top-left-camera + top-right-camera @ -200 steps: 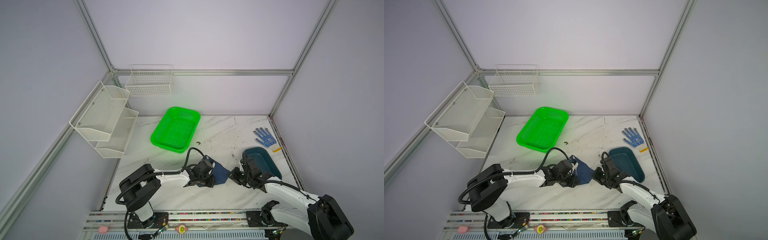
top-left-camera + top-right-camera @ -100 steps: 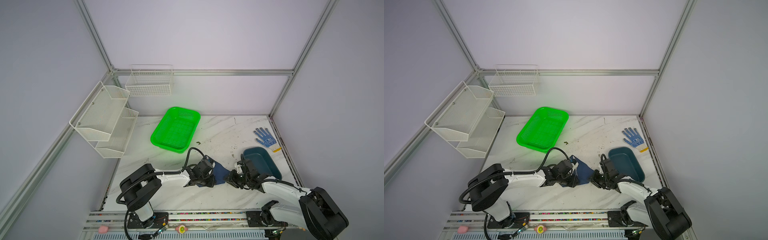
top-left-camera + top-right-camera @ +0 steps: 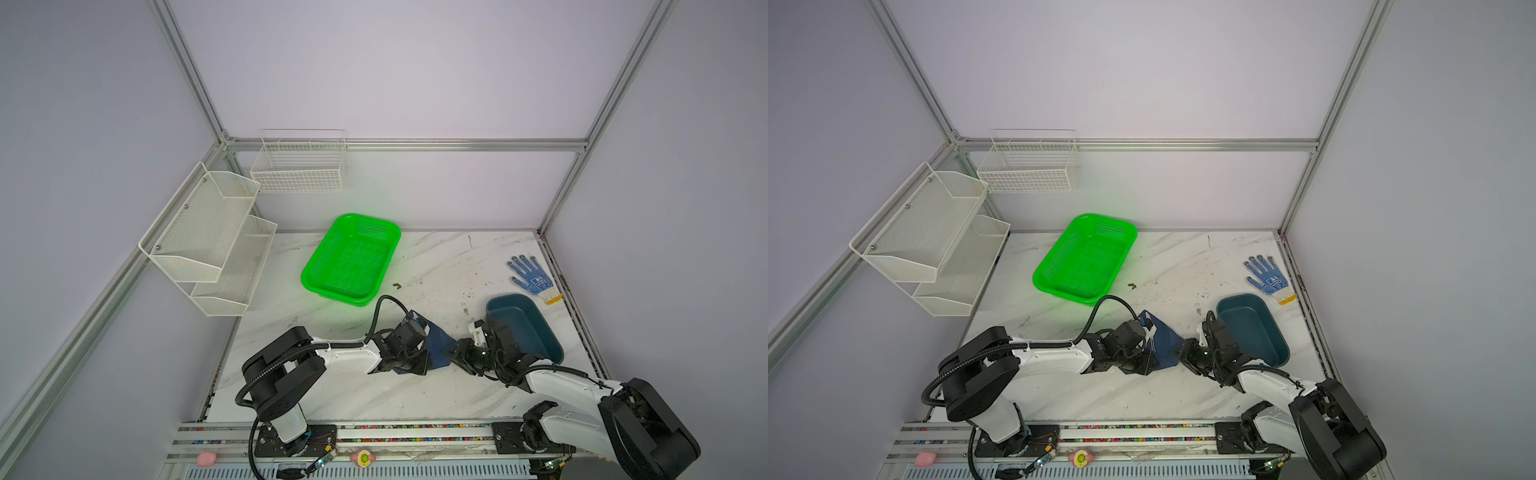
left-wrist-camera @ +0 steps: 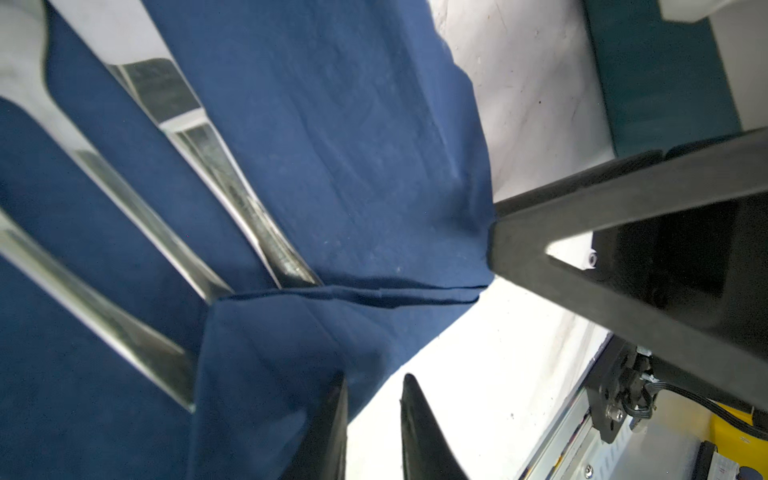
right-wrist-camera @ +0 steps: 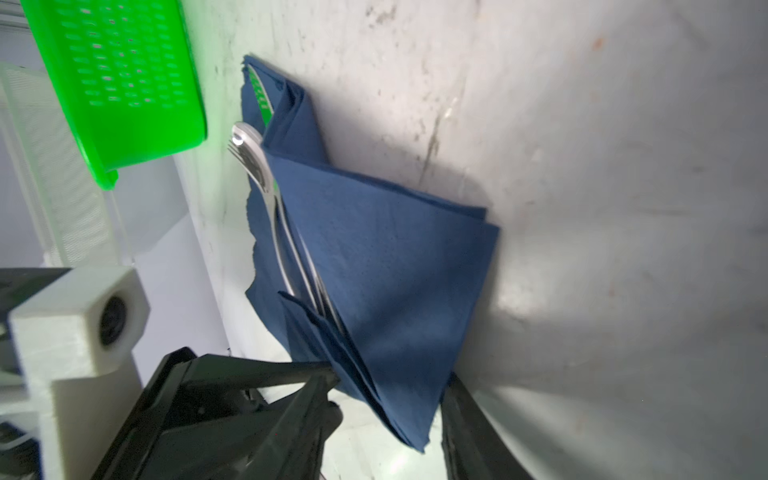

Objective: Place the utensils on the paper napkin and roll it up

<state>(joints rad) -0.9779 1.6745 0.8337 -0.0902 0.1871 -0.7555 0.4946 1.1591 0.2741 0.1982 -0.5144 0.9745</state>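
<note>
Just beside teal tray (image 3: 536, 332), navy napkin (image 3: 436, 345) lies part-folded over utensils (image 5: 266, 183); R gripper (image 5: 390, 376) jaws spread round its corner, L gripper (image 4: 374, 382) jaws slightly apart, pinching nothing.

Observed: the right gripper (image 3: 454, 354) has drawn off from the tray (image 3: 530, 332) and shifted toward the bench's (image 3: 415, 399) left edge. It now meets the right-hand corner of the napkin (image 3: 437, 347), where before it was already right beside it. Its jaws have parted wider, and in the right wrist view that corner now sits between them.
</note>
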